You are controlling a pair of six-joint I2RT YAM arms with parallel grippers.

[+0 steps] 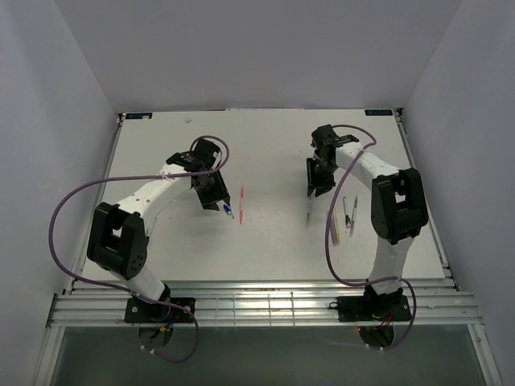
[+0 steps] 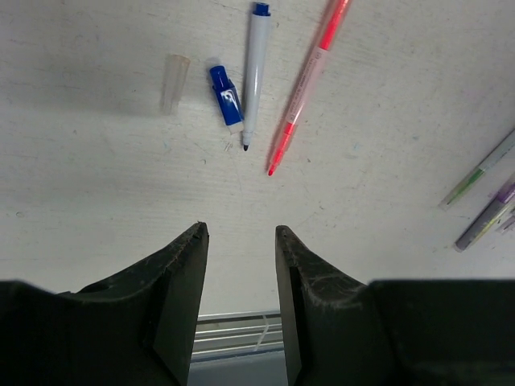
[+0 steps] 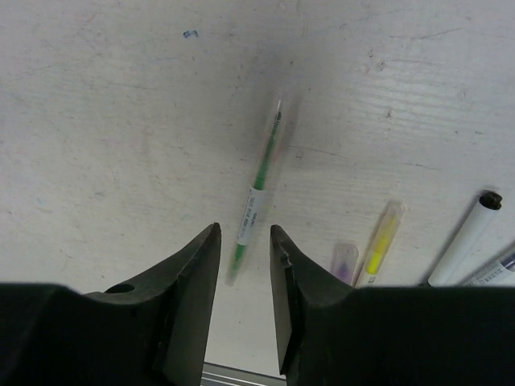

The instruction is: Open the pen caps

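In the left wrist view an uncapped blue-white pen lies on the table with its blue cap beside it. A clear cap lies further left. A red/pink pen with a bare tip lies to the right. My left gripper hangs above and short of them, open and empty. In the right wrist view a green pen looks blurred, and its lower end sits in the gap between the jaws. My right gripper is open around that end, and neither finger touches it.
A purple cap, a yellow pen and a white pen with a black end lie right of the right gripper. From above, these pens cluster beside the right arm. The table's front rail runs along the near edge.
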